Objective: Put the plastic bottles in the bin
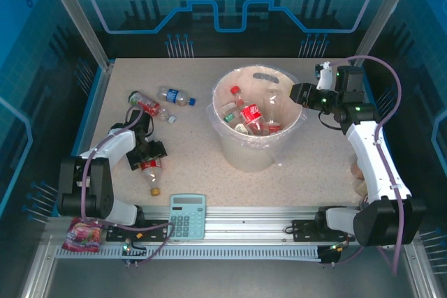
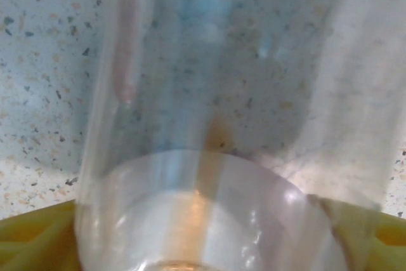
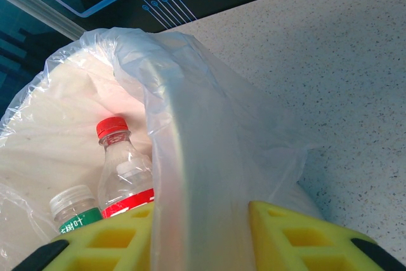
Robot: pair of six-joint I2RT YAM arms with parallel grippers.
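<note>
— Plastic bottles (image 1: 143,102): where do they sit against the left claw (image 1: 151,153)?
— One, the yellow-capped bottle (image 1: 149,171), lies on the table (image 1: 293,179) right inside it. The left arm is folded low with the wrist tipped down, and the yellow fingers (image 2: 38,242) are closing in on both sides of the clear body. A few more lie just beyond that claw; the rest are well off to its right, in the bin (image 1: 246,150).
— And the right claw (image 1: 302,94)?
— Its arm reaches far forward and bends inward. The claw is clamped on the bin's rim, with the clear liner (image 3: 254,131) bunched between the fingers. Just past it a red-capped bottle (image 3: 124,163) stands beside a green-labelled bottle (image 3: 76,211).
— Anything else nearby?
— A calculator (image 1: 187,215) behind the left claw, and a pink packet (image 1: 82,234) further back
</note>
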